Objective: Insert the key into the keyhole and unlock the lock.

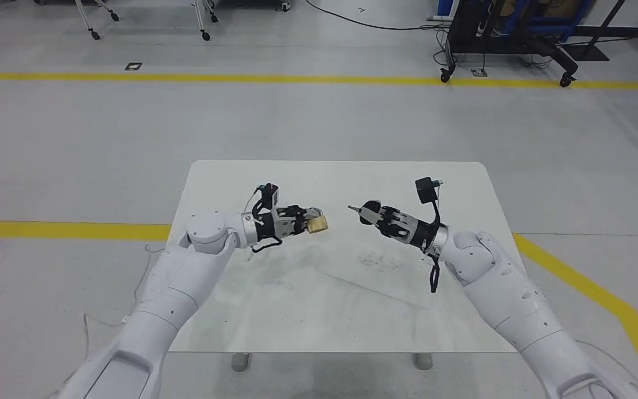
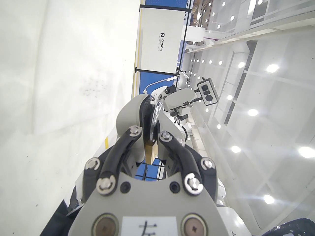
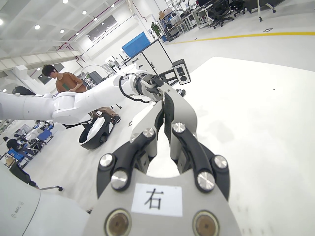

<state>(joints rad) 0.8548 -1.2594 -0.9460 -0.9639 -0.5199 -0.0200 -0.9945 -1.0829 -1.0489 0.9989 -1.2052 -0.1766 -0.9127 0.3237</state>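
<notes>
The small brass padlock (image 1: 318,225) is clamped in the left gripper (image 1: 307,221); the slim silver key (image 1: 353,208) — pinched in the right gripper (image 1: 370,212) — is aimed frame-left at it, not touching.

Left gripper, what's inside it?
A brass padlock, clamped in the left gripper with its body poking out the front. The clamped part is covered; the keyhole cannot be seen.

Bright, even light falls on the white rectangular worktop (image 1: 339,299) from rows of round ceiling lamps (image 2: 272,68) high above it, each flaring into a small white halo. The worktop looks washed pale, almost merging with the light grey floor (image 1: 100,150) around it. Beyond the worktop, the yellow floor stripe (image 3: 221,37) bows, bent by the wide lens.
</notes>
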